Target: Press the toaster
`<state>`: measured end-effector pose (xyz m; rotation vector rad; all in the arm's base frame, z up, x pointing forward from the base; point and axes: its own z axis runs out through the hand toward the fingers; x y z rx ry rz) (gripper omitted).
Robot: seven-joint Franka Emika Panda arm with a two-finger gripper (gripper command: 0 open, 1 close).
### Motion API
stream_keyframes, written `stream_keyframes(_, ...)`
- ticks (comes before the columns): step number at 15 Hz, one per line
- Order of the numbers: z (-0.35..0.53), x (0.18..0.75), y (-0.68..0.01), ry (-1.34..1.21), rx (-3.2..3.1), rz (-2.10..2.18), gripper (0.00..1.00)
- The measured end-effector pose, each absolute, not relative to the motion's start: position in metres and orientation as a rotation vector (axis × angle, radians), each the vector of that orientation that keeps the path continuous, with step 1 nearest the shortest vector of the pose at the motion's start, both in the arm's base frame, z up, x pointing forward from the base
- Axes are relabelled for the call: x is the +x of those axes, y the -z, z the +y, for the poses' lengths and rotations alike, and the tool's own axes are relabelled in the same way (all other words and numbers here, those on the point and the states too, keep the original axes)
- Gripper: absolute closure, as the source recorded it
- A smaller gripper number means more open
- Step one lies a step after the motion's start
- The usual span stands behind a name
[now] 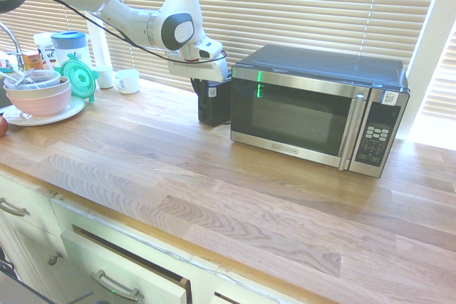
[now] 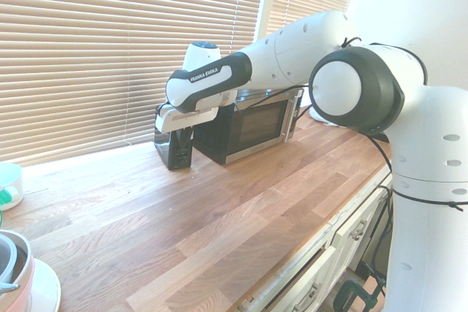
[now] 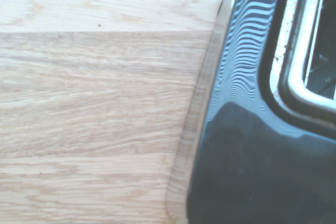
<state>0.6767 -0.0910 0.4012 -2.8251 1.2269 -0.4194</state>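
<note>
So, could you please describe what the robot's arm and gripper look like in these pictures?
The arm is glossy white with rounded links and dark grey to black joint caps. One black band on the forearm carries white lettering that reads FRANKA EMIKA. A thin black cable runs along the links. The gripper has a flat white boxy body with dark fingers beneath it.

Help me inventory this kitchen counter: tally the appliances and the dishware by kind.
Toaster: 1
Microwave: 1
White cups: 2, one partly hidden
Stacked bowls: 2 at least
Plate: 1
Blue-lidded jar: 1
Total: 8
</note>
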Motion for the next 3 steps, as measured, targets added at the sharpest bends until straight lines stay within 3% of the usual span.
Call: stream_keyframes(3, -0.0903, 0.6773, -0.4015, 0.417, -2.828, 1.226, 0.00)
